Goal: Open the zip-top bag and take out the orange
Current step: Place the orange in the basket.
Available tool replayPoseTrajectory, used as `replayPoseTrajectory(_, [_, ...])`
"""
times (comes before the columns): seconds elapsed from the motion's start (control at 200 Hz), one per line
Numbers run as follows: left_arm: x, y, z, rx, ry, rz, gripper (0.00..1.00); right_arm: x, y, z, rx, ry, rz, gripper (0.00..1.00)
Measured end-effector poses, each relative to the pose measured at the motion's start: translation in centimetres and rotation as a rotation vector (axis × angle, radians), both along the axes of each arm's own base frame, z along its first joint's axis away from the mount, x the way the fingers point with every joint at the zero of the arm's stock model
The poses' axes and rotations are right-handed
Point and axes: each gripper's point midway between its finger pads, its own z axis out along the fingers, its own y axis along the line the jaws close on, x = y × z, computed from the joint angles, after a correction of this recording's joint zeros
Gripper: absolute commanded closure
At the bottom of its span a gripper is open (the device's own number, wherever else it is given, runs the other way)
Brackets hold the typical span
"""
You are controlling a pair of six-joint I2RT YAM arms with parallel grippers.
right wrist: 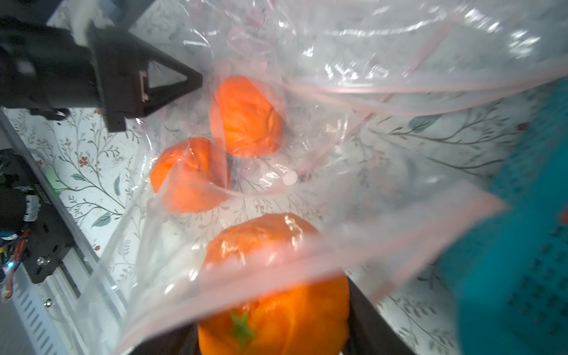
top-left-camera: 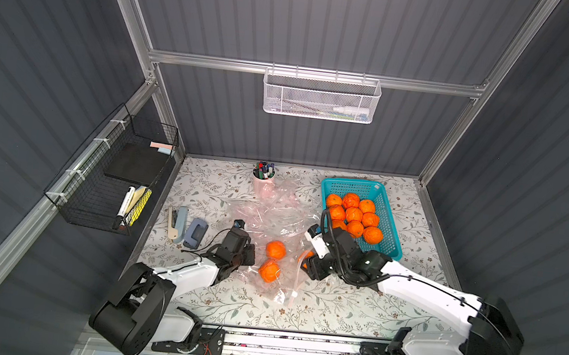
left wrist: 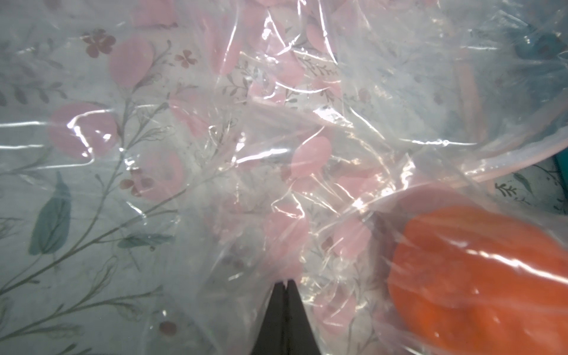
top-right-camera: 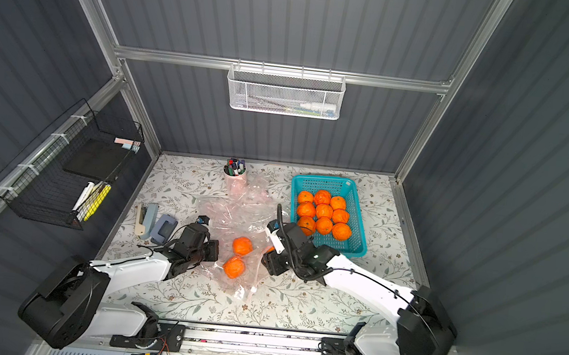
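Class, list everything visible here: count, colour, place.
zip-top bags: several, clear with pink seals, centre
basket: one, teal, far right
oranges: twelve, orange, nine in basket, two bagged, one in right gripper
pen cup: one, pink, far edge
stapler: one, blue, left side
hole punch: one, grey-blue, beside stapler
wire basket: one, black, left wall
mesh basket: one, white, back wall
left gripper: one, black, shut on a bag
right gripper: one, black, opening around an orange

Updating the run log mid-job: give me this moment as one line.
left gripper: shut on bag | right gripper: opening around orange | orange: partly out of bag | next: likely let orange go
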Motion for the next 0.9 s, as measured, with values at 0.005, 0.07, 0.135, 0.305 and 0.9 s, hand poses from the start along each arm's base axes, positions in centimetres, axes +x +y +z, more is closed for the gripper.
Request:
replayPoseTrajectory(0.005, [0.0, 0.0, 0.0, 0.000, 0.000, 0.000, 0.94, 0.1, -0.1, 0.2, 0.001, -0.003, -0.004, 0.36])
replayPoseTrajectory(0.07, [0.0, 0.0, 0.0, 0.000, 0.000, 0.000, 0.94, 0.9, -2.2, 2.7, 0.017, -0.047, -0.070, 0.37])
replayPoseTrajectory(0.135, [0.0, 0.0, 0.0, 0.000, 0.000, 0.000, 0.94, 2.0, -4.9, 4.6, 0.025, -0.086, -0.160, 0.37])
replayPoseTrajectory(0.305, [0.0, 0.0, 0.0, 0.000, 0.000, 0.000, 0.94, 4.4, -12.2, 5.3, 0.022, -0.129, -0.430, 0.35])
replayPoseTrajectory(0.9, [0.0, 0.0, 0.0, -0.001, -0.002, 0.000, 0.95, 8.3, -9.9, -7.9, -0.143, 0.361, -0.461, 0.30])
